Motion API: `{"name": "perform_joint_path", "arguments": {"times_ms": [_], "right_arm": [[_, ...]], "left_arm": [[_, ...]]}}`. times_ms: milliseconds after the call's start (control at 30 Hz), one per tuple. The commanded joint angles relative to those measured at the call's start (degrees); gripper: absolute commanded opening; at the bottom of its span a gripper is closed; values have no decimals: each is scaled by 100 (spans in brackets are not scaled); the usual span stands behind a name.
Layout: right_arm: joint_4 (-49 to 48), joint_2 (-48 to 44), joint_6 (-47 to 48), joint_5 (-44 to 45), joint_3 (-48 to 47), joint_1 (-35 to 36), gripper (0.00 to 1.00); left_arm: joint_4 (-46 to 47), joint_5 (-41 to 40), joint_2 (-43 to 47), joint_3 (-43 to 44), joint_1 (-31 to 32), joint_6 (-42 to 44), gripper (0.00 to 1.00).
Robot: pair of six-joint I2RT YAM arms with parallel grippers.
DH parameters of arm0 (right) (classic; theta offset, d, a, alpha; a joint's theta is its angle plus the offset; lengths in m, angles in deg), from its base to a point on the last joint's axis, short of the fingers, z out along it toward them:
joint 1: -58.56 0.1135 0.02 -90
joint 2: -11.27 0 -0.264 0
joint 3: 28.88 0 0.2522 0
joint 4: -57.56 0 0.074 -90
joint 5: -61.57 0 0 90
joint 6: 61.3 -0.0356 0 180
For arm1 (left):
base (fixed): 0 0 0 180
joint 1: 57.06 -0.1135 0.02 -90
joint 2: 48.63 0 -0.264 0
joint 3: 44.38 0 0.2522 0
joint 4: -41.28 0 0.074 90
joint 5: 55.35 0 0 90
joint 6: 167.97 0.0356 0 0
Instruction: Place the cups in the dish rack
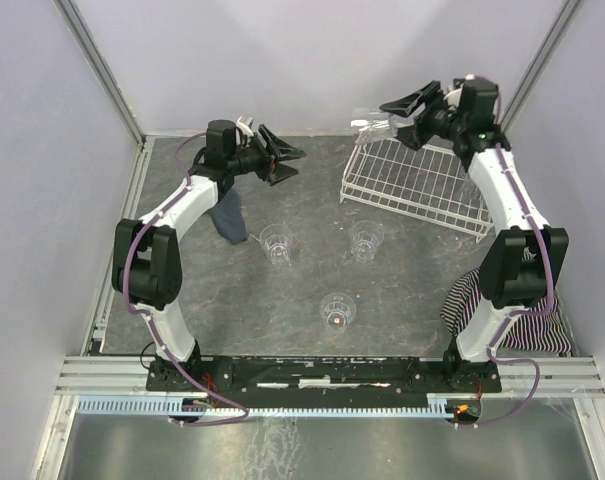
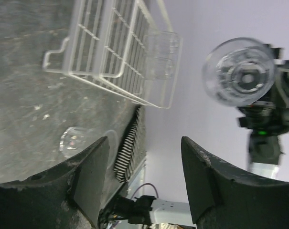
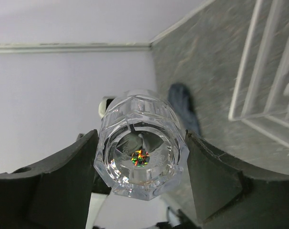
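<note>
Mottled grey table [image 1: 232, 300], lilac walls [image 1: 282, 60].
The right gripper [image 1: 394, 120] clamps a clear ribbed plastic cup [image 3: 139, 138] horizontally; left gripper [image 1: 292, 166] gapes.

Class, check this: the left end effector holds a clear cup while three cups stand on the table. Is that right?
No: the right end effector holds that cup, as the right wrist view shows; the left end effector is open and empty. Three cups stand on the table.
</note>
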State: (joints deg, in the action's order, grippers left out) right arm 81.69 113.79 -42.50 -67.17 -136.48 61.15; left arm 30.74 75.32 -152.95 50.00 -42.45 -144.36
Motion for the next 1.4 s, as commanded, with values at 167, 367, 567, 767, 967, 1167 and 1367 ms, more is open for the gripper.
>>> {"name": "perform_joint_path", "arguments": {"times_ms": [167,367,567,767,967,1167,1367], "right_arm": [[3268,637,3183,1890,-2344,-292,1],[3853,1040,3966,3231,-3063,-330,1],[4207,1526,4353,3991,-3771,-427,1],[4371,2088,4648,4539,-4272,-546,1],[4469,2623,4946,4993,-4811,-617,1],[4240,3048,4981,5201,-5116,-633,1],[4319,3571,4967,5402,-5665,-643,1]], "left_arm": [[-1223,-208,56,456,-159,1339,68],[-1358,-188,-159,625,-237,1511,68],[-1385,-130,-394,795,-312,1536,68],[-1434,-88,-590,942,-391,1585,68],[-1456,-59,-780,1053,-470,1594,68],[-1489,-33,-1051,1333,-529,1594,68],[-1558,11,-1278,1590,-587,1569,68]]}}
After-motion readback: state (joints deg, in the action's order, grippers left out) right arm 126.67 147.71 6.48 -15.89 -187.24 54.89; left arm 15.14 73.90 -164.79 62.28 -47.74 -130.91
